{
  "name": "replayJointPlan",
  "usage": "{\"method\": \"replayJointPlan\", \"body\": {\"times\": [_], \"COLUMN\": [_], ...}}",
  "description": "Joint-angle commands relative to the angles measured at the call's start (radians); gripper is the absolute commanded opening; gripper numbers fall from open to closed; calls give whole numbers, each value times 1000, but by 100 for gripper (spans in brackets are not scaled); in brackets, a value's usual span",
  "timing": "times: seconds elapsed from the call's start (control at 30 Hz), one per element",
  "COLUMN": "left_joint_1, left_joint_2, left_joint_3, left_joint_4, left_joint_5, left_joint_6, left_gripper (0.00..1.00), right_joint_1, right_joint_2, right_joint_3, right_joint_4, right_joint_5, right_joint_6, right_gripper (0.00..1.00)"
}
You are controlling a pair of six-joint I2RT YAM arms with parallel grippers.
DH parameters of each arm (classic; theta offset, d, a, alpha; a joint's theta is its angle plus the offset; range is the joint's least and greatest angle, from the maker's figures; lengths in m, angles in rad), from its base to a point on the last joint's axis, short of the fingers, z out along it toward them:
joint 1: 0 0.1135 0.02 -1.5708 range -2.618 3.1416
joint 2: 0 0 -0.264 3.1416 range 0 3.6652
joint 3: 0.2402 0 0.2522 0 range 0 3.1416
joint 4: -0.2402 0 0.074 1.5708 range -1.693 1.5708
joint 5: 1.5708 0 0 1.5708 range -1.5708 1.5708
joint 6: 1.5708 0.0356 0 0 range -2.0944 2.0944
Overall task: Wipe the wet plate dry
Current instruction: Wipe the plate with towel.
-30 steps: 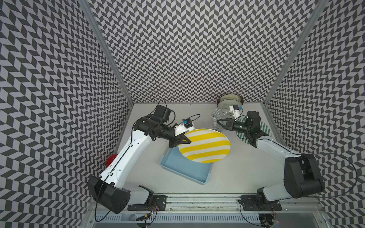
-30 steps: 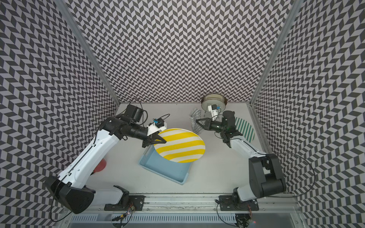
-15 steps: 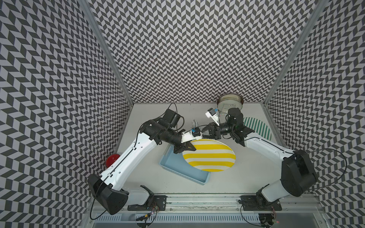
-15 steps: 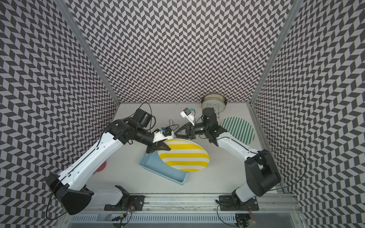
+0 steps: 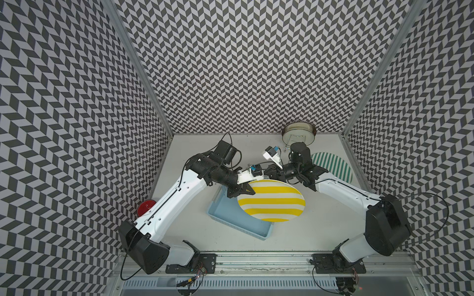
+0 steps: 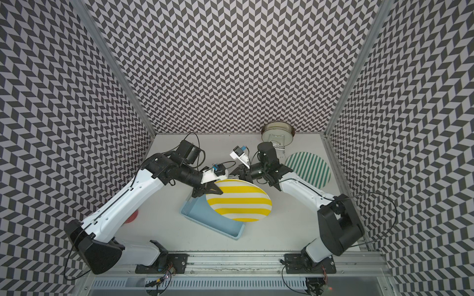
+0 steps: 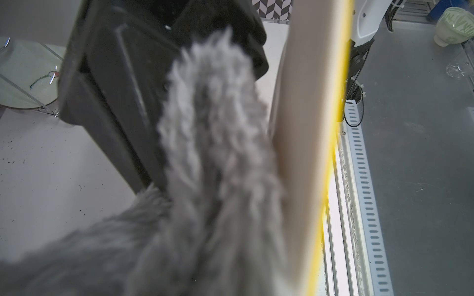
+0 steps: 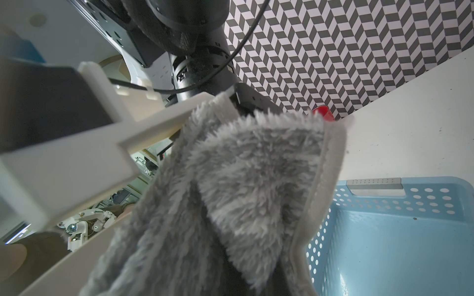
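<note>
Clamping plate (image 5: 272, 202) rim — left gripper (image 5: 245, 191); right gripper (image 5: 269, 173) pinching cloth (image 8: 230, 192), barely visible from above.

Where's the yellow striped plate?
In both top views the plate hangs mid-table over the blue basket, its rim held by the left gripper, beside the right gripper's grey cloth.

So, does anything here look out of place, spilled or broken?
Nothing is spilled or broken. The plate hangs tilted, partly over the basket, but the left fingers grip its rim and the cloth is beside it, which fits wiping. Only the basket lies askew to the table edge.
</note>
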Motion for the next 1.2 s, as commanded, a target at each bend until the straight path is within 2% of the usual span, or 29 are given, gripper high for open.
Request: {"method": "replayJointPlan", "body": {"times": [0.0,0.27,0.57,0.87,1.17], "left_joint_1": [-3,31,143,234,281], "left_joint_2": [-8,-11,-10,-13,-7], "left_joint_3": [46,50,55,49,46], "left_joint_4": [49,57,-3,-59,-103], "left_joint_5": [9,-17,18,19,18], "left_joint_6": [-20,-22,37,105,149], "left_gripper": [0,0,0,0,0], "right_joint_1": [8,6,-5,-31,-64], "right_joint_2": [-13,-14,-33,-72,-130], "right_joint_3": [25,32,29,4,-19], "right_joint_4": [-1,-31,-27,44,102], "right_joint_5": [-39,-22,-7,3,20], "right_joint_6": [-29,-54,-60,-13,26], "right_gripper": [0,0,0,0,0]}}
